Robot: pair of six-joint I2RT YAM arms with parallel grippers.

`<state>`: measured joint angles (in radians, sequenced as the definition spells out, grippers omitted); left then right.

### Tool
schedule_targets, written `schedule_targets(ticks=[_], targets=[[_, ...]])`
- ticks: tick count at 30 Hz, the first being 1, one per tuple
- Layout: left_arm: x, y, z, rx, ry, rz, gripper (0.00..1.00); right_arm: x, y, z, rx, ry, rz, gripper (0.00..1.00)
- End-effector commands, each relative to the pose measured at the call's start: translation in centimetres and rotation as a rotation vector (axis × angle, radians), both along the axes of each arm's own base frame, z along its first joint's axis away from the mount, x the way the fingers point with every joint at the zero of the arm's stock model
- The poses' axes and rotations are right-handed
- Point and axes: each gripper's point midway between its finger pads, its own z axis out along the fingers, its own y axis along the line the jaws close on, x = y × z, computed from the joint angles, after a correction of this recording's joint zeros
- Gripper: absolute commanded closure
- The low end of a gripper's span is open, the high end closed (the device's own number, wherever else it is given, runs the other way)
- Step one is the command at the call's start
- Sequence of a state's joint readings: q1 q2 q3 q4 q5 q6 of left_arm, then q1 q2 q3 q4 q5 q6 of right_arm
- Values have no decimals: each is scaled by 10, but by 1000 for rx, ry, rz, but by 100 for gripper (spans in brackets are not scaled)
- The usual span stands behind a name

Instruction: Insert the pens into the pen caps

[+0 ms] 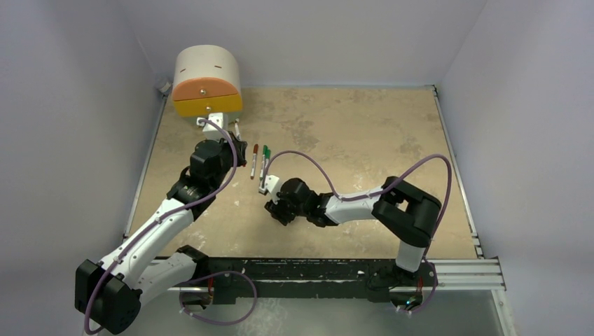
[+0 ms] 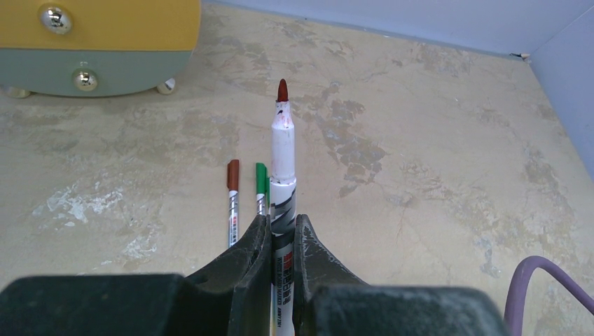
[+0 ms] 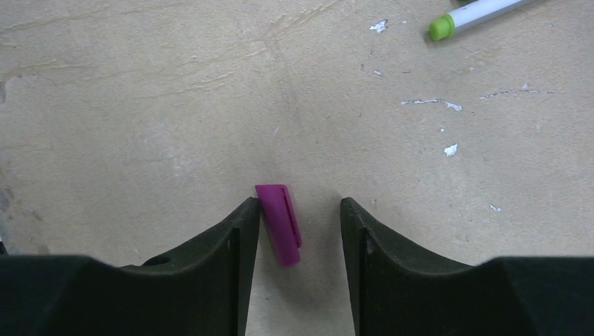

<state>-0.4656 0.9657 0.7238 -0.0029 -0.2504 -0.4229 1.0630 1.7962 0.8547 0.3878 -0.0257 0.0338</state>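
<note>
Left wrist cam: left gripper (image 2: 283, 225) is clamped tight on a white pen (image 2: 283, 150), fingers squeezing the barrel w/ no gap. Pen sticks out forward past the fingertips, its bare dark-red tip pointing toward the back wall, no cap on it. Beyond and slightly left of it I see three more pens lying on the table (image 2: 434, 140), all capped: red-capped pen (image 2: 232, 197) and two green-capped pens (image 2: 260, 183), approx parallel, just beside each other. On the top cam that trio lies btwn the two grippers. Drawer box (image 2: 98, 42) w/ round metal knobs sits at back left.

Right wrist cam: right gripper (image 3: 300, 210) is partway open, down at the table, holding nothing. Pink cap (image 3: 279, 225) lies flat btwn the fingers. It touches the finger on the picture's left, w/ a clear gap to the other. At top right of that view there's a lime-ended pen (image 3: 483, 10), well apart from the cap and partly cut off by the frame. Can't tell if it's one of the trio.
</note>
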Motion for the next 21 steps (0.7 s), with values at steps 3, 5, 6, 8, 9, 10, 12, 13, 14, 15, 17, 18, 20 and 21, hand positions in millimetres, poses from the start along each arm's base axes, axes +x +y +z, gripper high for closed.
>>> schedule_targets(ticks=[3,5,6,8,9,10,12,13,14,15,17,18,20,21], targets=[[5,4,34,-19,-95,14,100,0,-18,-14,-95,-55,-62,52],[4,3,34,-20,-94,13,100,-1,-20,-15,-109,-62,-72,54],[4,3,33,-19,-92,13,100,-3,-21,-16,-116,-64,-78,55],[4,4,34,-23,-96,15,100,-4,-22,-17,-124,-65,-84,59],[4,3,34,-23,-96,14,100,-5,-23,-19,-128,-64,-86,62],[4,3,34,-23,-96,14,100,-6,-23,-18,-128,-64,-89,66],[4,3,34,-23,-96,13,100,-7,-22,-17,-122,-58,-93,74],[4,3,34,-24,-96,12,100,-7,-20,-16,-114,-54,-97,80],[4,3,35,-25,-98,12,100,-7,-19,-14,-105,-49,-102,84],[4,3,35,-26,-98,11,100,-8,-18,-12,-94,-39,-111,89],[4,3,36,-28,-101,11,100,-13,-14,-7,-66,-8,-109,100],[4,3,36,-29,-100,11,100,-14,-12,-3,-48,4,-104,100],[4,2,37,-32,-102,8,100,-13,-9,8,-21,-1,-114,100],[4,2,37,-33,-101,6,100,-11,-7,16,-2,-3,-121,100]])
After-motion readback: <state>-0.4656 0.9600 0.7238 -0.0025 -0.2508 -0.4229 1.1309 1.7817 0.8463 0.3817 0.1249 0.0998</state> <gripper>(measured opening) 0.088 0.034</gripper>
